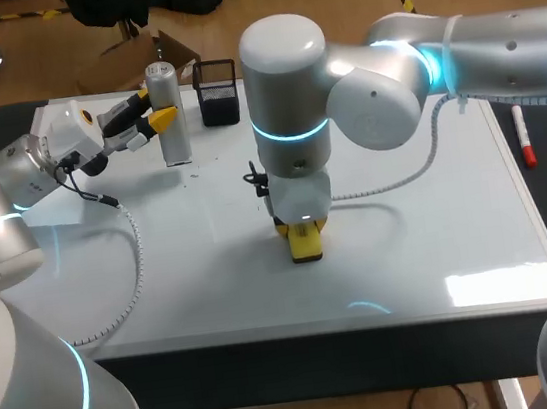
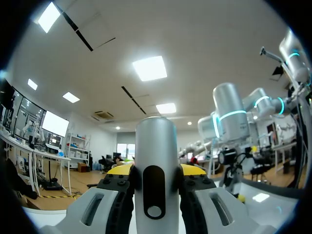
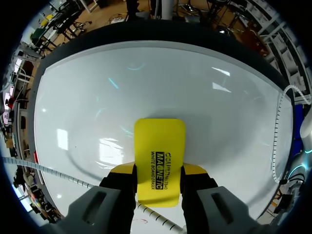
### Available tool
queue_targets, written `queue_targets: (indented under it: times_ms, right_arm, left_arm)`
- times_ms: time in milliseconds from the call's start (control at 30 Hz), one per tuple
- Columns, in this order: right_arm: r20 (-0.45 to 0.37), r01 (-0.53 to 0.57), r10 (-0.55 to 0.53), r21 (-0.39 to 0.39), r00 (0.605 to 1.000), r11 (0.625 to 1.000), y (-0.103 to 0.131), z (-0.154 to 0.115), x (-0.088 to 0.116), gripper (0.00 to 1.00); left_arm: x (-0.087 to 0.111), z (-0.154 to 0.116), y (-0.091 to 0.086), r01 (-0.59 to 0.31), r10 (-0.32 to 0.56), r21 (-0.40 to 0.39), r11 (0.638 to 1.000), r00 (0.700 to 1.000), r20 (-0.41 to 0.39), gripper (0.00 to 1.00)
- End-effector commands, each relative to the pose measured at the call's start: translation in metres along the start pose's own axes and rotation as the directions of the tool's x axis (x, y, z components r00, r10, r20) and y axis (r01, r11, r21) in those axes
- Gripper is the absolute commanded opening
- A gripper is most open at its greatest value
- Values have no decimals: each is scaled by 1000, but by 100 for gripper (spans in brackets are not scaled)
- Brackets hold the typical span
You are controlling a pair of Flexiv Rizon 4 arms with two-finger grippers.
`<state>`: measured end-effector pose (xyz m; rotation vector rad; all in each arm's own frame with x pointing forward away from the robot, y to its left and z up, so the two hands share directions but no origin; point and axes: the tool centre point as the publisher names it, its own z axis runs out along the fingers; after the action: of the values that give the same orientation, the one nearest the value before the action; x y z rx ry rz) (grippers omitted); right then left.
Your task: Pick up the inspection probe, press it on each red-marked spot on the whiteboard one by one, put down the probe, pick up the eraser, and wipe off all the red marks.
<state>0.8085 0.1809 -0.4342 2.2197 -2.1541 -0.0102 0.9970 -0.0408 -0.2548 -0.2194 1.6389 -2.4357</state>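
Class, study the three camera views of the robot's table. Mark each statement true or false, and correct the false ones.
1. The left gripper is shut on the silver probe. True.
2. The right gripper holds a red marker. False: it is shut on the yellow eraser; the red marker lies beside the whiteboard's right edge.
3. The probe lies flat on the table. False: it stands upright between the left gripper's fingers.
4. The eraser is over the middle of the whiteboard. True.
5. A black holder stands at the far side, near the probe. True.
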Motion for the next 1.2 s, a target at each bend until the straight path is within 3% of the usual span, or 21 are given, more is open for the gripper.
queue_targets:
  times_ms: [33,267,467,733,1200]
  right_arm:
    - [-2,-4,4,-1,1000,1000,-1,21,12,0]
    - [20,-2,2,-31,1000,1000,-8,6,26,0]
    - [29,15,-15,-5,999,1000,-13,-25,33,0]
    - [32,46,-47,23,998,999,-23,-46,49,0]
    - [69,29,-32,53,997,998,-90,-73,106,0]
  left_arm:
    - [0,1,-1,0,0,-1,1000,1000,1,0]
    - [0,1,-1,0,0,-1,1000,1000,1,0]
    - [0,1,-1,0,0,-1,1000,1000,1,0]
    - [0,1,-1,0,0,-1,1000,1000,1,0]
    - [0,1,-1,0,0,-1,1000,1000,1,0]
